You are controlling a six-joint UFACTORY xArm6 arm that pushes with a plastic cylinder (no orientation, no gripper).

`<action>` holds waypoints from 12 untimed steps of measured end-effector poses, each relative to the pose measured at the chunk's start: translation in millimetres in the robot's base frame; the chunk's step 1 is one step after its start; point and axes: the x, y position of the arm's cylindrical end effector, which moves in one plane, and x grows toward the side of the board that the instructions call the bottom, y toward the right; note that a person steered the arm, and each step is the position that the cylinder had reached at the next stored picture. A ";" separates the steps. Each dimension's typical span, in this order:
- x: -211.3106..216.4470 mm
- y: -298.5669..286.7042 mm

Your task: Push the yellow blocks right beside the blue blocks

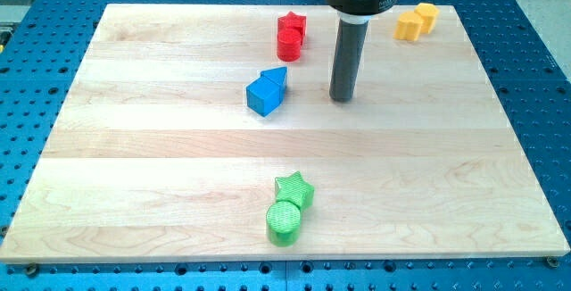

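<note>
Down at the view's bottom, a green cylinder (284,222) sits close to the near edge of the wooden board (134,166), and a green star (295,188) is tucked right against it on the upper right, the two touching. Both are a little right of the board's middle line.

Moving up, there's a wide stretch of bare wood, and then the blue pair: a blue cube (264,95) with a blue triangular block (276,77) pressed against its upper right corner. They sit just left of centre in the upper half of the board.

To the view's right of them comes my tip (343,100), planted on the wood at the end of the dark upright rod. It stands near the blue blocks but apart from them, touching nothing. There's no hand here to be apart or together, just the plain rod, so nothing is held or clamped.

Further up, a red cylinder (288,45) and a red star (293,26) huddle together near the top edge, above the blue pair and left of the rod.

And far off in the top right corner, the yellow blocks: one yellow block (409,27), shape hard to make out, touching a second yellow block (426,15) behind it. They are well apart from the blue blocks, with the rod in between.
</note>
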 end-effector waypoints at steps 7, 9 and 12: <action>-183.1 171.6; -160.2 97.1; -117.6 84.6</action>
